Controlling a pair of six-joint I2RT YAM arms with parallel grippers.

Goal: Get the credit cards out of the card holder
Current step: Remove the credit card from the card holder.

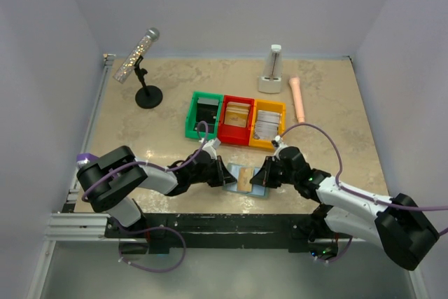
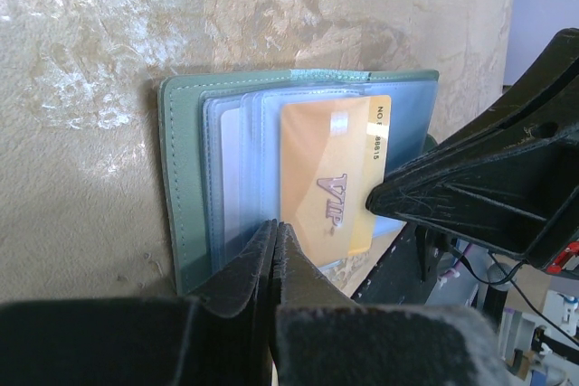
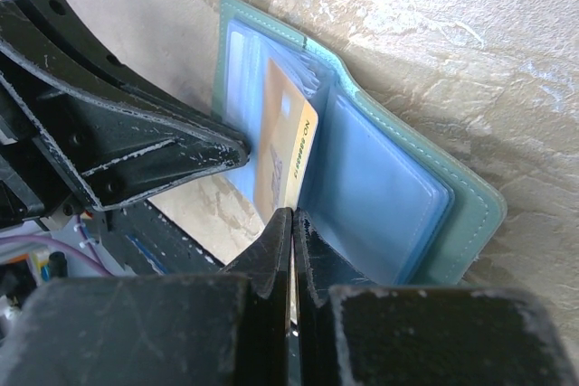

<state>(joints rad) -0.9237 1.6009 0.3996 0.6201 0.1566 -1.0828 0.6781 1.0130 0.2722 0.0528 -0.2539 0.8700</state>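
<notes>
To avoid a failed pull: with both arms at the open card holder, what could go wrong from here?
1. The closed right fingers meet only the edge of the orange plastic VIP card; such a thin hold may slip.
2. The grey-green bifold card holder lies loose on the marbled table, with the closed left fingers only at its clear sleeves, so it may slide along with the card.

The card holder point(image 2: 174, 189) lies open on the marbled surface point(image 2: 90, 42), grey-green cover underneath, pale blue clear pockets facing up. A gold credit card point(image 2: 327, 169) marked VIP sits in one pocket.
</notes>
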